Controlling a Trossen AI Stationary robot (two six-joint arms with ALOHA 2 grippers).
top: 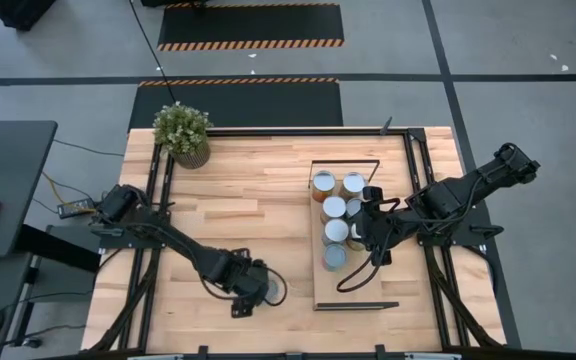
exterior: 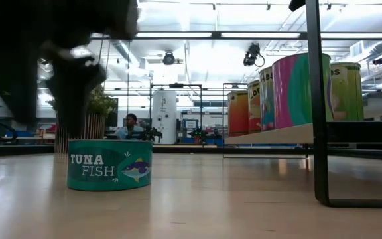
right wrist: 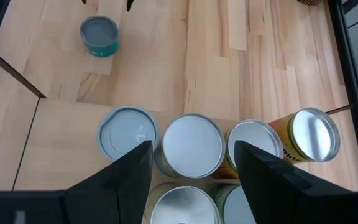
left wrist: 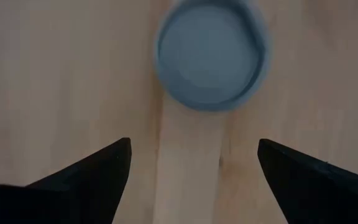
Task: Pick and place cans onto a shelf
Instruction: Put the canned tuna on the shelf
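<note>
A low teal tuna can [exterior: 109,164] with a pale blue-grey top [left wrist: 211,56] stands upright on the bare tabletop, left of the shelf; it also shows in the right wrist view [right wrist: 99,35]. My left gripper [left wrist: 193,149] is open above the table and points steeply down. The can lies just beyond its fingertips, not between them. Several cans [top: 335,207] stand upright on the light-wood shelf [top: 356,300] at the right. My right gripper [right wrist: 191,149] hovers over them [top: 373,232], open, with nothing between its fingers.
A potted plant [top: 183,133] stands at the table's far left. The shelf's black frame leg [exterior: 319,119] stands at the right of the low view. A person [exterior: 131,124] sits far off in the room behind. Bare tabletop lies between the plant and the shelf.
</note>
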